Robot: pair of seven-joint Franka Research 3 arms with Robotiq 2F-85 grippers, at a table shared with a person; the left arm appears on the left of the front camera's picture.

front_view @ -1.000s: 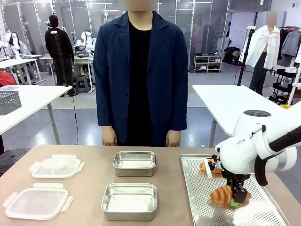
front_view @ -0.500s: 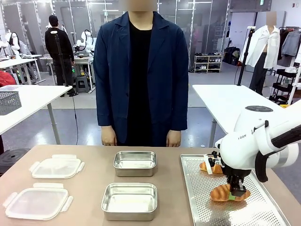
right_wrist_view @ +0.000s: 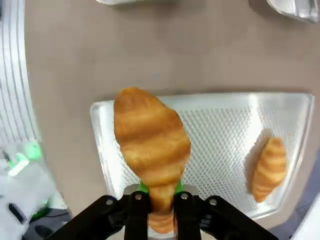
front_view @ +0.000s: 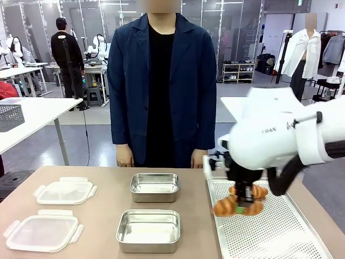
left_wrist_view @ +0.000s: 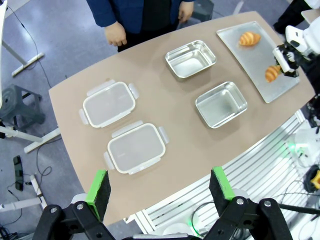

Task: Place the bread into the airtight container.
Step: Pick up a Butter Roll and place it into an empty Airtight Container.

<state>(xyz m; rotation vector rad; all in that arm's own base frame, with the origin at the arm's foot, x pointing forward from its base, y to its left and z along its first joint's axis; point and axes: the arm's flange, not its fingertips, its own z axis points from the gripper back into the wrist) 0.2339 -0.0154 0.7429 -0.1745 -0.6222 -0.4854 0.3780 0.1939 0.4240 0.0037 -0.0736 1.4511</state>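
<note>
Bread (front_view: 229, 206) pinched around its middle in the right hand (front_view: 246, 198).
Held just above the tray (front_view: 280, 237), seemingly clear of it, ready to cross to an open container (front_view: 148, 226); left hand (left_wrist_view: 160, 186) hangs spread, high over the tabletop (left_wrist_view: 165, 107).

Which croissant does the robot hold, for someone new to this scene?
Find the metal tray on the right side of the table. Of two croissants there, it is the held croissant, pinched in the right claw over the tray's left edge; the other croissant lies flat.
</note>
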